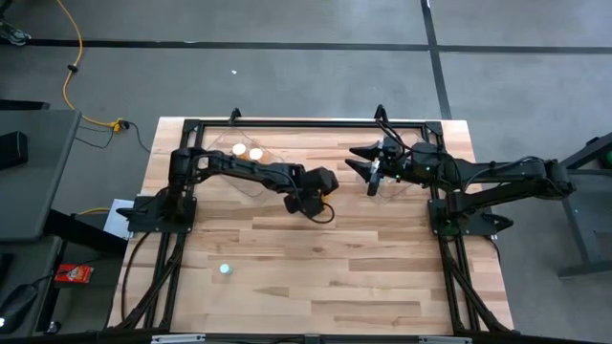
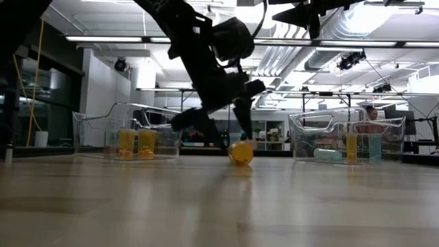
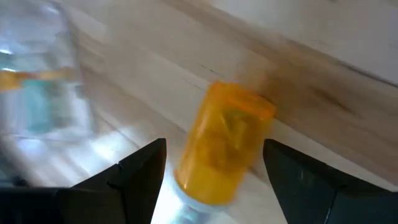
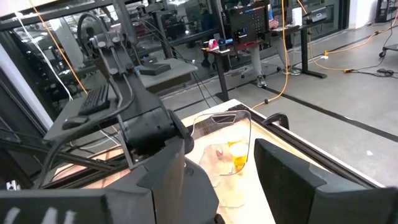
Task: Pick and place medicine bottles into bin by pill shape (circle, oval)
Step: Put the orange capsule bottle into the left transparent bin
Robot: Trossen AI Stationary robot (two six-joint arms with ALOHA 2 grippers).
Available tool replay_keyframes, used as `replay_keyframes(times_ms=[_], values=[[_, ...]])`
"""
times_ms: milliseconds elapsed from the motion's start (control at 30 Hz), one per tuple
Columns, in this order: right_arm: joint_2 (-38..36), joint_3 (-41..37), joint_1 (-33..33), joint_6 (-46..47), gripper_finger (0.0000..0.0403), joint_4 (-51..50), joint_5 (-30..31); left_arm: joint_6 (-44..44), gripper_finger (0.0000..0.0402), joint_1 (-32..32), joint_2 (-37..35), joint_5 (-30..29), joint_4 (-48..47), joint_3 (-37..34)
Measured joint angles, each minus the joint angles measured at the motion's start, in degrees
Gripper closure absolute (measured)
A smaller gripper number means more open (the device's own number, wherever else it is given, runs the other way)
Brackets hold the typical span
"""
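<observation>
An orange medicine bottle (image 3: 224, 146) with a white cap lies on its side on the wooden table, near the middle; it also shows in the low view (image 2: 241, 152). My left gripper (image 1: 320, 201) hangs low over it, open, one finger on each side of the bottle without touching it (image 3: 214, 180). My right gripper (image 1: 356, 161) is open and empty, held high over the far right part of the table. A small pale bottle (image 1: 225, 269) stands alone near the front left.
A clear bin (image 2: 127, 134) at the far left holds two orange bottles (image 1: 247, 152). A second clear bin (image 2: 346, 137) at the far right holds an orange bottle and pale teal ones. Black frame rails run along the table's edges.
</observation>
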Motion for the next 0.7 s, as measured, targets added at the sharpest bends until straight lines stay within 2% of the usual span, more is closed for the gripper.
replay_keyframes(times_ms=[200, 367, 700], values=[[0.00, 0.00, 0.02, 0.00, 0.0214, -0.05, 0.00, -0.01, 0.0145, -0.06, 1.44, 0.16, 1.40, 0.07], [0.00, 0.00, 0.02, 0.00, 0.0214, 0.02, 0.00, -1.00, 0.0145, -0.37, 2.58, -3.52, 4.48, 0.00], [0.00, 0.00, 0.00, -0.51, 0.0214, 0.03, 0.00, -19.15, 0.0145, -0.72, -1.10, -3.57, 7.90, 0.09]])
